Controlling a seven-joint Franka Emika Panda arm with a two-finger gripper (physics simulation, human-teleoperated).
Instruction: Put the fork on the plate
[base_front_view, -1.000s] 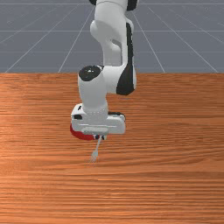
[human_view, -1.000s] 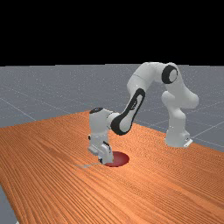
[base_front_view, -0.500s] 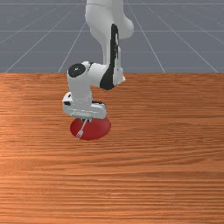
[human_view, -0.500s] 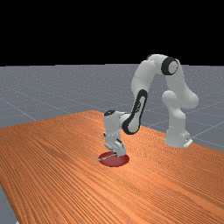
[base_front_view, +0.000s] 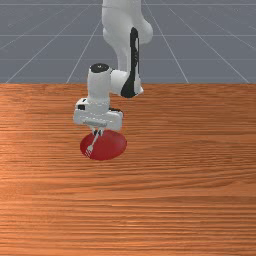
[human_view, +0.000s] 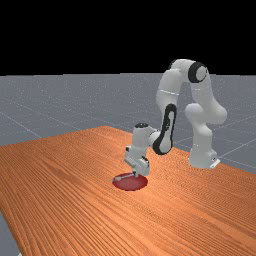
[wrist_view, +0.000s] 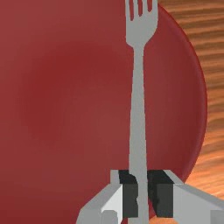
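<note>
In the front view the gripper (base_front_view: 97, 133) is over the far part of the red plate (base_front_view: 111, 145), shut on the handle of the silver fork (base_front_view: 90, 149). The fork's tines point toward the plate's near left rim. The far view has the gripper (human_view: 136, 175) above the plate (human_view: 131, 184), with the fork (human_view: 125, 177) stretching leftward over it. Both fingers of the gripper (wrist_view: 143, 194) flank the fork's handle (wrist_view: 138, 109) in the wrist view, and the plate (wrist_view: 78, 131) lies beneath. Whether the fork touches the plate, I cannot tell.
Wooden table surface (base_front_view: 185, 175) surrounds the plate. The arm reaches in from behind the plate in the front view, and its base (human_view: 202, 160) stands on the table at the far view's right.
From outside the near side of the plate, my gripper has carried the fork back over it. In the last half second the hand has tilted and shifted slightly farther back; the fork has shifted slightly too.
</note>
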